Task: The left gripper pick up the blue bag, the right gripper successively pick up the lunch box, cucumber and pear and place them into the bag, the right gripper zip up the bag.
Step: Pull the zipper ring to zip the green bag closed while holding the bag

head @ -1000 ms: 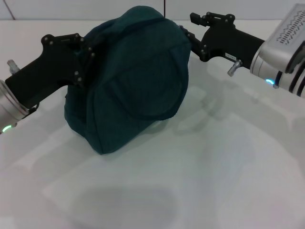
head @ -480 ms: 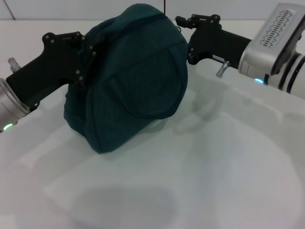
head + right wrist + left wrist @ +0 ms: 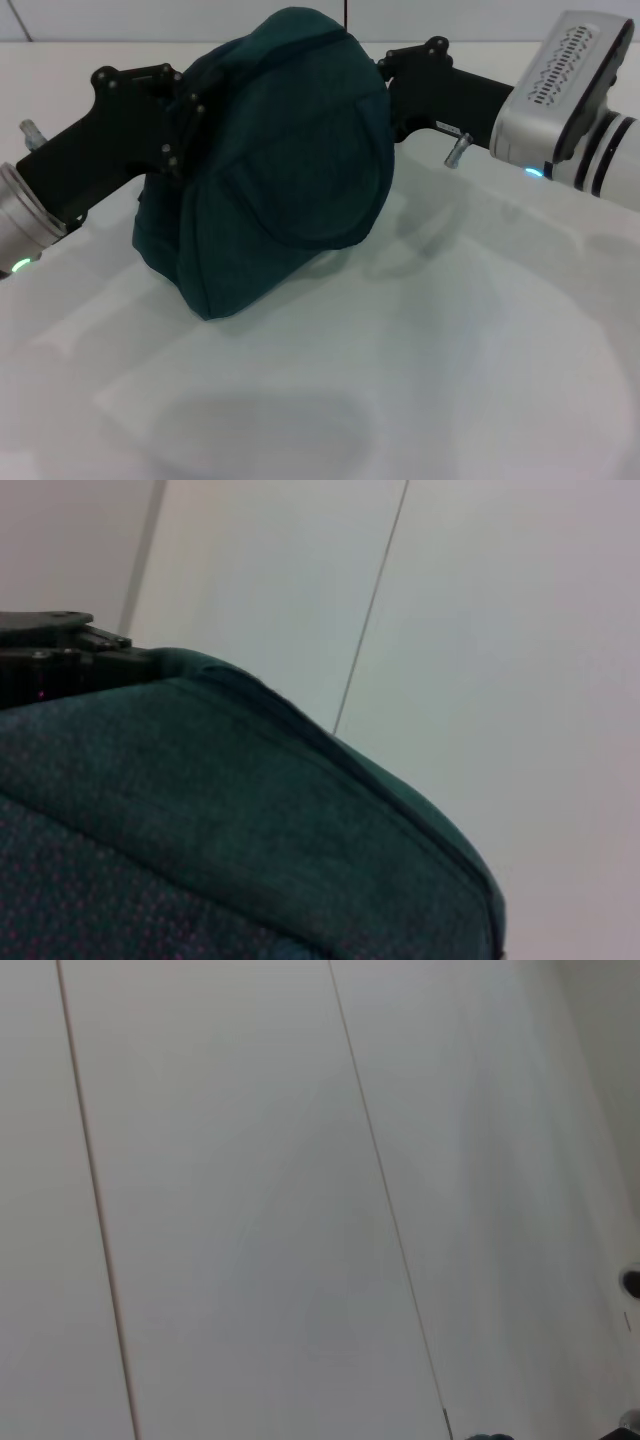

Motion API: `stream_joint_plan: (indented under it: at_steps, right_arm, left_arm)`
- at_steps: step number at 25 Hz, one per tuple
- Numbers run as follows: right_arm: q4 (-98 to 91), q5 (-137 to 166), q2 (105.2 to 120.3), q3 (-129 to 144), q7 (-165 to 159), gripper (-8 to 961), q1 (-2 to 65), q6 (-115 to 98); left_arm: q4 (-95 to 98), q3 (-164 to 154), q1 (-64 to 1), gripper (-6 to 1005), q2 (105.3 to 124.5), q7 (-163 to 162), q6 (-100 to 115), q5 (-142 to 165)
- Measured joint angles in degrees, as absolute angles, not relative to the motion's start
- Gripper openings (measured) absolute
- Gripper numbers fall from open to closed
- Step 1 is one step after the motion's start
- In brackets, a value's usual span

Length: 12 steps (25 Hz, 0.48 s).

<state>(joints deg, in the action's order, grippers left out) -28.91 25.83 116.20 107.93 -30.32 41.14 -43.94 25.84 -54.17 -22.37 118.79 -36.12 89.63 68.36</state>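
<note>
The blue bag (image 3: 290, 170) is held tilted over the white table (image 3: 470, 340), bulging and dark teal. My left gripper (image 3: 185, 112) is shut on the bag's upper left edge and holds it up. My right gripper (image 3: 386, 78) presses against the bag's upper right edge, with its tip hidden behind the fabric. In the right wrist view the bag (image 3: 200, 820) fills the lower half, with a seam running along its top, and the left gripper's black body (image 3: 60, 650) shows beyond it. The lunch box, cucumber and pear are out of view.
Bare white table surface spreads in front of and to the right of the bag. A white panelled wall (image 3: 300, 1180) stands behind the table. The silver right forearm (image 3: 570, 90) reaches in from the far right.
The right gripper has moved left along the bag's top edge, closer in against the fabric. The left gripper and the bag have stayed nearly still.
</note>
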Motion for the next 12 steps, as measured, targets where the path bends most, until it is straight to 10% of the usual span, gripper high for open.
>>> stream_joint_plan:
  at_steps: [12]
  right_arm:
    - [-26.78, 25.3, 116.19, 104.28, -30.75, 21, 38.2, -43.73]
  left_arm:
    - [25.83, -51.91, -22.47, 38, 119.01, -38.58, 89.41, 68.01]
